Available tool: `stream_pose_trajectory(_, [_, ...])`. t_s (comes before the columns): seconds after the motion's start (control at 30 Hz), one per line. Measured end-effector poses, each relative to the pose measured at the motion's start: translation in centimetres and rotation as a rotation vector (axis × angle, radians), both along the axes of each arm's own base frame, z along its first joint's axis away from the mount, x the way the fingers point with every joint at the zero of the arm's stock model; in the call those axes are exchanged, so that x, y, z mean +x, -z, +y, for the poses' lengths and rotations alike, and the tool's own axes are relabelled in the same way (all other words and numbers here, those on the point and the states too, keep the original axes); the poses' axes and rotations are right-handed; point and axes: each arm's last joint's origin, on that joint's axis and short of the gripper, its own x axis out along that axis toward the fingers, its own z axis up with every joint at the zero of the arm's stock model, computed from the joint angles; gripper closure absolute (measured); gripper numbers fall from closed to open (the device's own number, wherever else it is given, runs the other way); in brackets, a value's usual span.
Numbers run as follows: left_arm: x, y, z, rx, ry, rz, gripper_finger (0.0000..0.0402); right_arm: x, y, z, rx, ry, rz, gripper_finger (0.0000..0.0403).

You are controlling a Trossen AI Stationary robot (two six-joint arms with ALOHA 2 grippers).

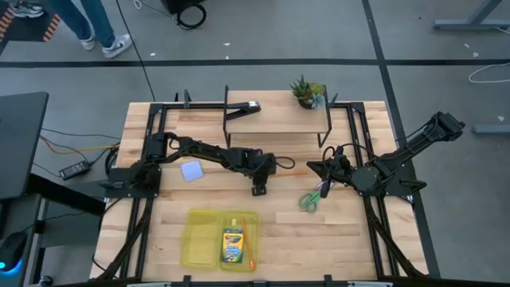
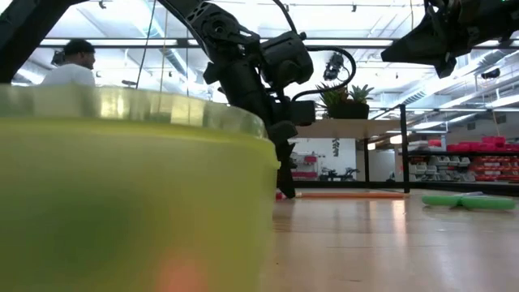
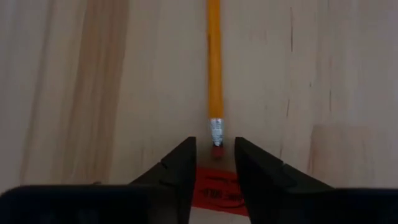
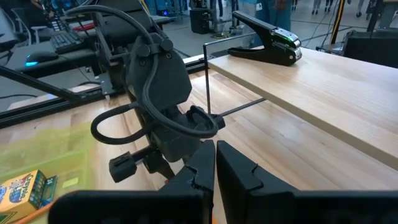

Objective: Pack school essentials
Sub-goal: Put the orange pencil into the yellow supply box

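On your worktop [image 1: 335,239], the yellow-green bin [image 1: 203,239] already holds the crayon box [image 1: 233,245]. Your left tool [image 3: 213,163] stands narrowly open over a short red piece [image 3: 216,190], beside the orange pencil [image 3: 214,62]; the right tool [image 4: 214,163] is closed, empty.

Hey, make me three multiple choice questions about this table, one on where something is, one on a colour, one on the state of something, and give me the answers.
1. Where is the crayon box?
A. on the raised shelf
B. in the yellow-green tray
C. beside the scissors

2. What colour are the scissors' handles?
A. green
B. red
C. blue

3. How do the left claw's fingers stand?
A. clamped on the pencil
B. a little apart over a red piece, at the orange pencil's eraser end
C. closed on the plant

Answers:
1. B, the high view shows the box lying inside the tray.
2. A, the handles are green in the high and low views.
3. B, the left wrist view shows a gap between the fingers.
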Motion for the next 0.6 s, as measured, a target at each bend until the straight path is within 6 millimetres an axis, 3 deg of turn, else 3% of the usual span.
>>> stream_pose_trajectory(0.3, [0.16, 0.05, -0.34, 0.023, 0.046, -0.012, 0.0354, 0.00, 0.00, 0.00, -0.006, -0.001, 0.003, 0.0380])
stream_pose_trajectory(0.6, [0.29, 0.09, -0.34, 0.028, 0.052, -0.025, 0.0359, 0.00, 0.00, 0.00, -0.006, -0.001, 0.003, 0.0380])
